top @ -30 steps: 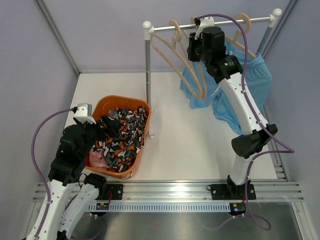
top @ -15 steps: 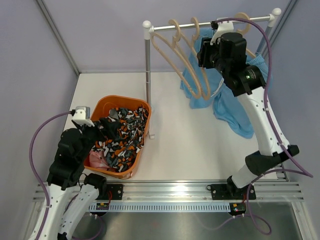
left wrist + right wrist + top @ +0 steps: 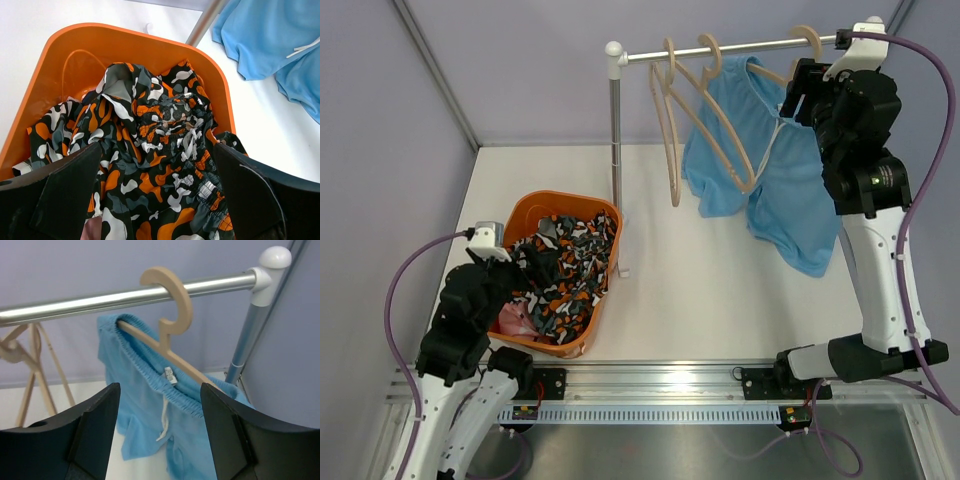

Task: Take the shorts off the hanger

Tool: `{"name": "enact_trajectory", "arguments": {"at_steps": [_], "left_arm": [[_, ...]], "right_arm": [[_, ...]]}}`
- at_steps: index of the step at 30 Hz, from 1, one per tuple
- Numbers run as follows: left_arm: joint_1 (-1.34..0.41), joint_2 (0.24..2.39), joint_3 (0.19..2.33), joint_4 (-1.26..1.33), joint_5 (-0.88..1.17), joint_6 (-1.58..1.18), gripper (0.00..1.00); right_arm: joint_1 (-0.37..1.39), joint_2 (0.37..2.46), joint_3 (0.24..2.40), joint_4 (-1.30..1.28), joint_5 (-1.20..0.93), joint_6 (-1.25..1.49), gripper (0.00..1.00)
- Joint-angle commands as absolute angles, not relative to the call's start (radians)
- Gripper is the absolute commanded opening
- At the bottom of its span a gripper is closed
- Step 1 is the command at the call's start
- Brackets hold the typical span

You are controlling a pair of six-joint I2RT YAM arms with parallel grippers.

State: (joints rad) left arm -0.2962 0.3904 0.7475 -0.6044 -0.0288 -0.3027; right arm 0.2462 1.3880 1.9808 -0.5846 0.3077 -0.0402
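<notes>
The light blue shorts [image 3: 775,190] with a white drawstring hang by the waistband on a wooden hanger [image 3: 798,52] on the metal rail [image 3: 740,47]; the right wrist view shows them [image 3: 150,405] on that hanger [image 3: 175,305]. My right gripper [image 3: 798,95] is open and empty, up by the rail's right end, facing the shorts [image 3: 160,435]. The black, orange and white shorts [image 3: 565,270] lie in the orange basket [image 3: 582,203], with the pink pair [image 3: 515,322] under them. My left gripper [image 3: 155,200] is open and empty just above the black pair [image 3: 150,140].
Two bare wooden hangers [image 3: 670,120] hang on the rail's left part. The rail's left post [image 3: 616,150] stands beside the basket; the right post [image 3: 250,335] is close to my right gripper. Grey walls enclose the table on three sides.
My right arm swung from the rail's middle to its right end and rose; the blue shorts are still partly hidden behind it. The bare hangers swung. My left arm drew back a little.
</notes>
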Motion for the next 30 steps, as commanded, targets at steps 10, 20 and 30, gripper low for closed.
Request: {"name": "enact_trajectory", "arguments": {"at_steps": [10, 20, 30], "left_arm": [[-0.295, 0.347, 0.730, -0.581, -0.006, -0.287, 0.99], [-0.295, 0.347, 0.726, -0.575, 0.037, -0.285, 0.99], [-0.295, 0.342, 0.724, -0.575, 0.041, -0.285, 0.99]], "right_arm": [[0.012, 1.503, 1.871, -0.279, 0.005, -0.006, 0.92], [0.008, 1.598, 1.914, -0.264, -0.158, -0.080, 0.92], [0.008, 1.623, 1.960, -0.337, -0.215, -0.037, 0.67]]}}
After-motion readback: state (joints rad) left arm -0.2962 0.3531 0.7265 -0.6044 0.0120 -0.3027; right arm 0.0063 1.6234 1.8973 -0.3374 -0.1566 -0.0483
